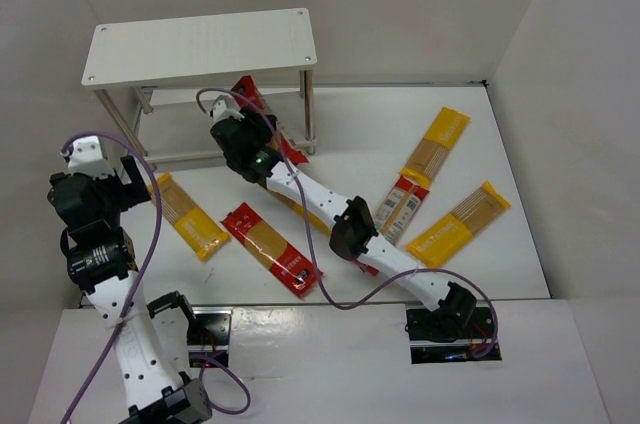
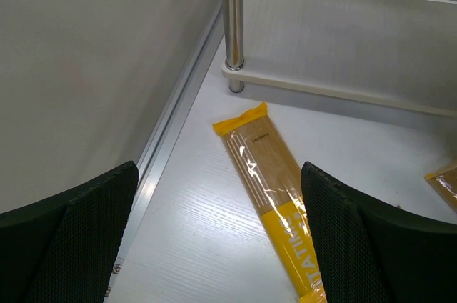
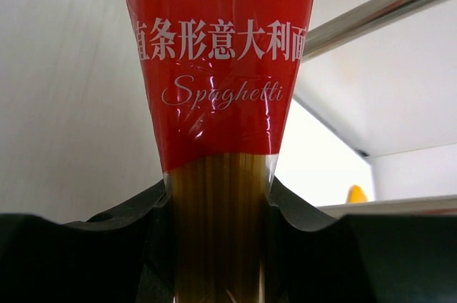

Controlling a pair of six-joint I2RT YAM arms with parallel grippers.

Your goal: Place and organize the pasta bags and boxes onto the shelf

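At the far left, the left pincer (image 2: 220, 174) was held wide apart over the white worktop (image 1: 350, 134), with nothing between its fingers (image 2: 78, 231). Just ahead of it a yellow pack (image 2: 268, 196) was laid flat, its crimped end turned toward the shelf's front-left leg (image 2: 234, 24) and its long axis slanted from far-left to near-right. Near it, a loose red pack (image 1: 270, 249) was laid along almost the same slant.

The shelf (image 1: 200, 44) was stood in the far-left corner, its long side set roughly along the back wall. The held red pack (image 3: 221, 67) was clamped across its clear window by the right pincer (image 3: 218, 196), the printed red end pointed away from the wrist. Seen from above, its long axis was slanted past the shelf's front-right leg, the far end tucked under the top board's front edge. Whether it touched the worktop could not be told.

To the right, an upper yellow pack (image 1: 436, 142) and a lower yellow pack (image 1: 462, 222) were fanned from near-left to far-right, with a red-ended pack (image 1: 403, 206) between them.

The worktop was enclosed by white walls (image 1: 560, 94) on three sides. A bare strip was left between the shelf's right legs and the fanned packs.
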